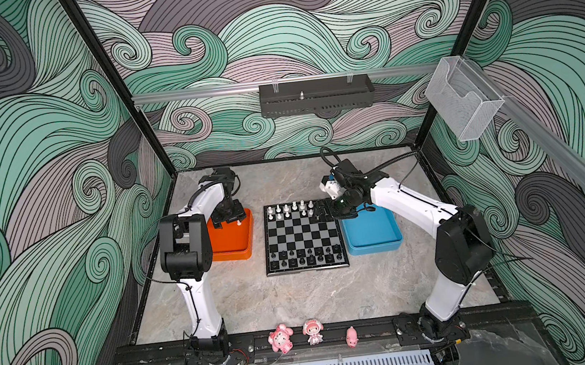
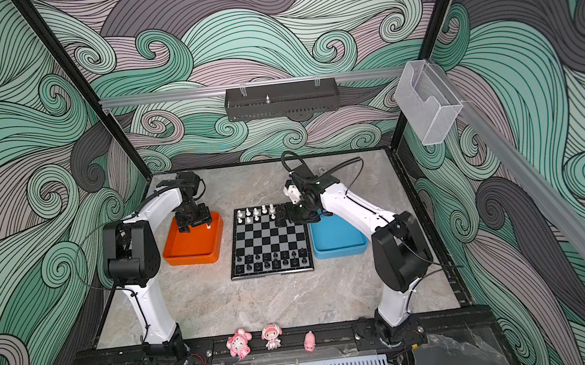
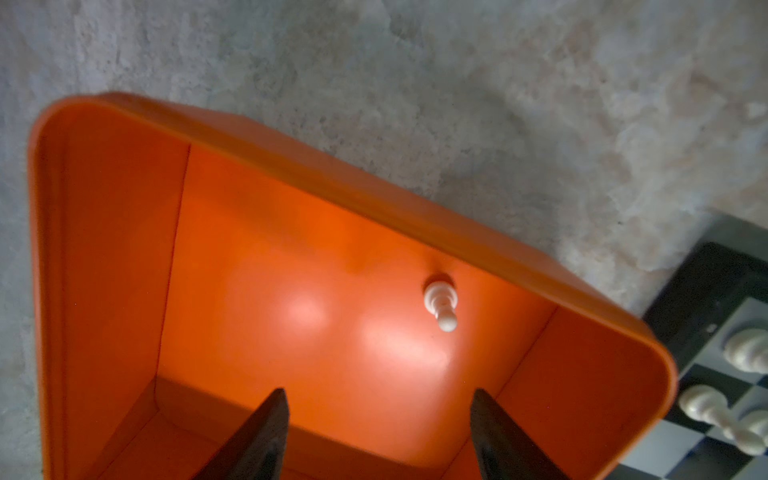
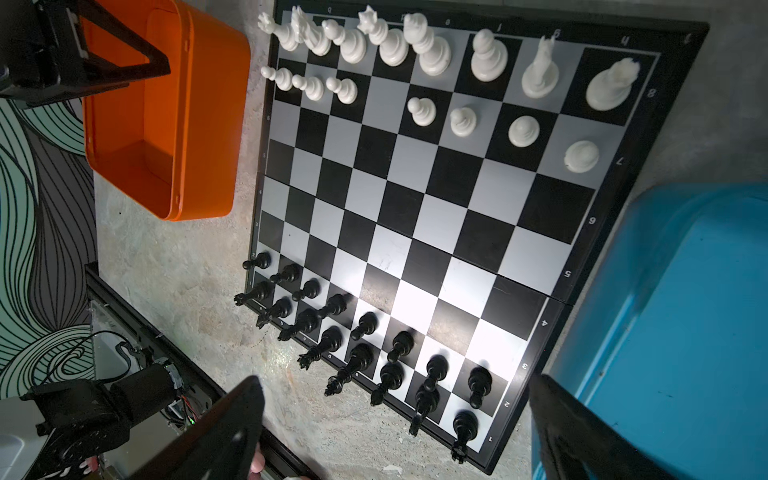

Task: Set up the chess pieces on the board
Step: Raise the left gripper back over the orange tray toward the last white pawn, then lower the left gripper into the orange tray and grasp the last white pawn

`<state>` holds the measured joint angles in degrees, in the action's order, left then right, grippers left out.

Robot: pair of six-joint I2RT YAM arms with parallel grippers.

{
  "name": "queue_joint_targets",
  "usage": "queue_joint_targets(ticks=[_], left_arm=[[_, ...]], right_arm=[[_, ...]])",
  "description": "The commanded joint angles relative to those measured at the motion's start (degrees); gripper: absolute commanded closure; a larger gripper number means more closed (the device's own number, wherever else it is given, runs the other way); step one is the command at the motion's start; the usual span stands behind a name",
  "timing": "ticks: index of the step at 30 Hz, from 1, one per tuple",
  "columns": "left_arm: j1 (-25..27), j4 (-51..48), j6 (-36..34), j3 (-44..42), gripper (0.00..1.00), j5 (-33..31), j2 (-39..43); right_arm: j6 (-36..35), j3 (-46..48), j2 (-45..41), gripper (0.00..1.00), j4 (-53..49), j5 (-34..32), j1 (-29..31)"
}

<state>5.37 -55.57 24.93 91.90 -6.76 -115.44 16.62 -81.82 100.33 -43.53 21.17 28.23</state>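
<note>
Inside the orange tray [image 3: 104, 249], one white pawn [image 3: 441, 301] stands, and the left jaws hang open over the tray. Over the far right corner of the board [image 1: 302, 236], the right jaws are wide open and empty. White pieces [image 4: 432, 54] and black pieces [image 4: 359, 357] stand at the board's two ends.

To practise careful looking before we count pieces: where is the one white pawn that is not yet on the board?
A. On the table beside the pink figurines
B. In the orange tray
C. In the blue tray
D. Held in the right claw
B: the white pawn sits on the floor of the orange tray, just ahead of the open, empty left claw.
</note>
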Motion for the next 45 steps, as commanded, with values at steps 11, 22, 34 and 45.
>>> queue_joint_targets(ticks=[11, 22, 34, 45], left_arm=[[-0.2, 1.1, 1.5, 3.6, 0.51, 1.9, -4.4], [0.5, 1.2, 1.8, 5.3, 0.59, 2.3, -6.9], [1.2, 0.8, 1.7, 6.9, 0.69, 2.5, -8.8], [1.7, 0.9, 1.7, 7.4, 0.76, 2.5, -9.6]], right_arm=[[-1.9, 1.3, -0.2, 0.01, -0.7, 1.5, -3.1], [-2.5, 1.8, -0.1, 0.01, -0.6, 2.0, -4.2], [-2.6, 2.2, -0.2, 0.01, -0.7, 2.2, -5.2], [-2.6, 2.4, -0.1, 0.01, -0.7, 2.2, -5.4]])
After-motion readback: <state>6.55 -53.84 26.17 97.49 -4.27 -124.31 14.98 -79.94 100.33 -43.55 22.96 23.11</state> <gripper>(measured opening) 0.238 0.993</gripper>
